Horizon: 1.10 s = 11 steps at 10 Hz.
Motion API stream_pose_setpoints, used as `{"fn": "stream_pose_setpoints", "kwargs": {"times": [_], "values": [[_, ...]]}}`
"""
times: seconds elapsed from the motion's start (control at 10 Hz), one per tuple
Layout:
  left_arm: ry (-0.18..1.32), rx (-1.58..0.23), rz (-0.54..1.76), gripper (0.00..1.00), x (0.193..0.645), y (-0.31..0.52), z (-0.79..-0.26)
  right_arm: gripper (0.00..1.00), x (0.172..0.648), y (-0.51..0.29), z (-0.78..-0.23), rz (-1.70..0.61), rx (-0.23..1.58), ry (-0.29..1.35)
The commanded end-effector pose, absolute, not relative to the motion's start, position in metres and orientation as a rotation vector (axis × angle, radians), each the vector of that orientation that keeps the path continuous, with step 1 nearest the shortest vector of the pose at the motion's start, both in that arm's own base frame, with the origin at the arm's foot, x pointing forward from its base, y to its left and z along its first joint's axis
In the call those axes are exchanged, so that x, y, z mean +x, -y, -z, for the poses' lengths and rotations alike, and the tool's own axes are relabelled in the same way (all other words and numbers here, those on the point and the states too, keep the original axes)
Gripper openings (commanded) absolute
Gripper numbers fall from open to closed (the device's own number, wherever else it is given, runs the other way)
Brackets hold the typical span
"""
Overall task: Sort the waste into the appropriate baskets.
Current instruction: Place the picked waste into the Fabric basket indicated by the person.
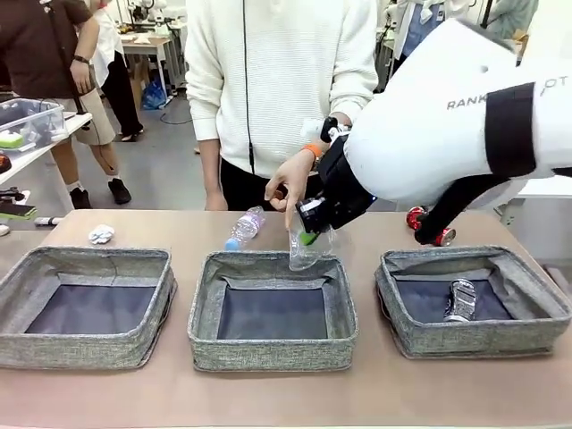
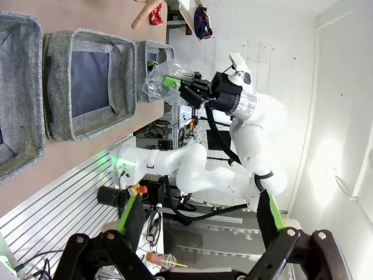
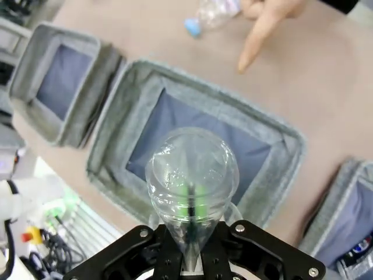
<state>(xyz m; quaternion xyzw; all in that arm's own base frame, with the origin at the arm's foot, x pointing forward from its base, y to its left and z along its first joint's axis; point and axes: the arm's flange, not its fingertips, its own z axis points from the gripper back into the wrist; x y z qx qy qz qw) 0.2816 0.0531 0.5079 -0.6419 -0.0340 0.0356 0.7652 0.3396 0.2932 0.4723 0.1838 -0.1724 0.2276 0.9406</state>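
My right gripper (image 1: 312,234) is shut on the wall of a clear plastic cup (image 1: 307,250), which hangs over the far rim of the middle basket (image 1: 273,353). In the right wrist view the cup (image 3: 191,175) sits above that basket (image 3: 145,76). A person's hand (image 1: 290,183) points down beside the cup. On the table behind the baskets lie a clear bottle with a blue cap (image 1: 244,228), a white paper ball (image 1: 101,235) and a red can (image 1: 416,217), half hidden by my arm. A crushed silver can (image 1: 460,299) lies in the right basket (image 1: 474,338). My left gripper (image 2: 198,216) is open, holding nothing.
The left basket (image 1: 80,350) has nothing in it. The three baskets stand in a row near my side of the table, with bare tabletop in front of them. The person stands at the far edge, behind the middle basket.
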Motion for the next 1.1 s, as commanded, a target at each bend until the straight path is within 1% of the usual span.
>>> {"fn": "stream_pose_setpoints", "kwargs": {"times": [0.0,0.1,0.2,0.3,0.4,0.5,0.6,1.0], "values": [[0.091,-1.411,-0.06,1.0,0.281,-0.053,-0.5093,0.02,0.347,-0.2946,-0.4713,-0.504,0.416,0.328],[0.091,-1.411,-0.06,1.0,0.281,-0.053,-0.5093,0.02,0.347,-0.2945,-0.4708,-0.507,0.417,0.329],[0.091,-1.411,-0.06,1.0,0.281,-0.053,-0.5093,0.61,0.3466,-0.2947,-0.4704,-0.515,0.425,0.319],[0.091,-1.411,-0.06,1.0,0.281,-0.053,-0.5093,0.61,0.3468,-0.2946,-0.4702,-0.516,0.433,0.313],[0.091,-1.411,-0.06,1.0,0.281,-0.053,-0.5093,1.0,0.347,-0.2946,-0.4696,-0.524,0.454,0.309],[0.091,-1.411,-0.06,1.0,0.281,-0.053,-0.5093,0.65,0.3462,-0.2929,-0.4693,-0.54,0.506,0.319],[0.091,-1.411,-0.06,1.0,0.281,-0.053,-0.5093,1.0,0.3453,-0.291,-0.4692,-0.534,0.513,0.321],[0.091,-1.411,-0.06,1.0,0.281,-0.053,-0.5093,1.0,0.3451,-0.2853,-0.4692,-0.518,0.562,0.323]]}}
